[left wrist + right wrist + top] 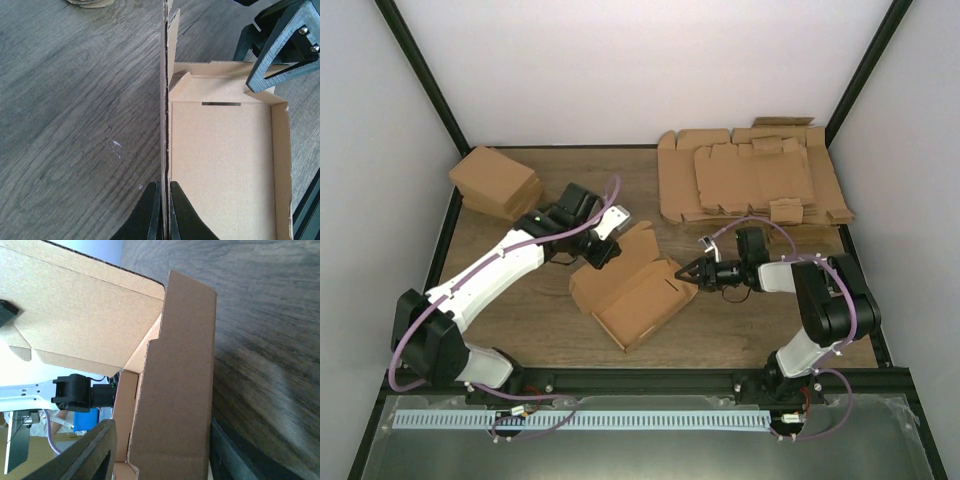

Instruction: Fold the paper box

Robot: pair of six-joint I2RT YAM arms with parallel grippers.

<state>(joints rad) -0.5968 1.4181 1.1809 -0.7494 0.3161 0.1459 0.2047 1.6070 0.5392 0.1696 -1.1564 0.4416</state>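
White walls (pixel 620 60) with black frame posts close in a wood-grain table (pixel 750 325). At the table's far right lies a thick pile of flat cardboard sheets (pixel 750 175); at the far left sits a smaller pile of folded cartons (pixel 495 182).

Near the middle of the table, between the two arms, rests the paper box (pixel 635 290). It is plain brown cardboard, partly folded into a shallow tray. Its floor lies flat on the wood, with a narrow slot near one end, low side walls are raised, and a larger panel stands up along the far side.

The left claw (pixel 598 250) is clenched on that upright panel, and its wrist view shows the thin cardboard edge pinched between both fingers (pixel 150 215).

The right claw (pixel 688 272) reaches the box's right end. Its jaws stand part open astride an upright end flap (pixel 175 390), with a gap between one finger (pixel 97 450) and the cardboard, so it is not clamped.
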